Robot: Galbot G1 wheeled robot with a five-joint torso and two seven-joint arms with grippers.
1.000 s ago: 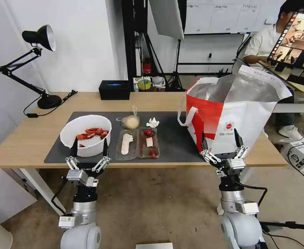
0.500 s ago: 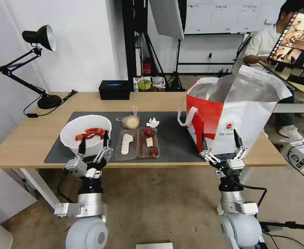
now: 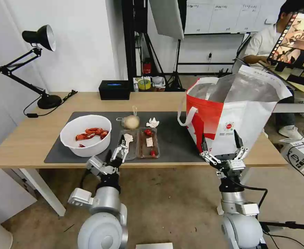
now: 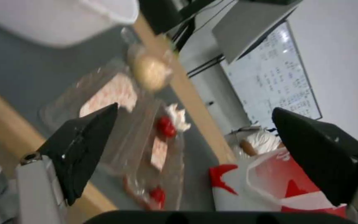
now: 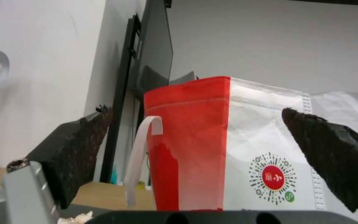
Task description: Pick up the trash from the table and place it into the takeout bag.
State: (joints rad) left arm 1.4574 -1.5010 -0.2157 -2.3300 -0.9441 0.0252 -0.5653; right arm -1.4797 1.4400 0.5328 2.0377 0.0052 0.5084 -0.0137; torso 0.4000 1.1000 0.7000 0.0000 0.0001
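Just ahead of the left gripper [image 3: 116, 149], the clear hinged tray [image 3: 138, 144] is lying on the dark mat [image 3: 172, 138], with the white bowl [image 3: 86, 135] beside it; the jaws are standing wide apart, holding nothing. The right gripper [image 3: 221, 143] is hanging fully spread and empty at the table [image 3: 20, 138] edge, directly facing the takeout bag [image 3: 228, 114].

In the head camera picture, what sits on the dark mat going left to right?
White round bowl of red crayfish shells → clear hinged plastic tray with scraps → large white-and-red takeout bag.
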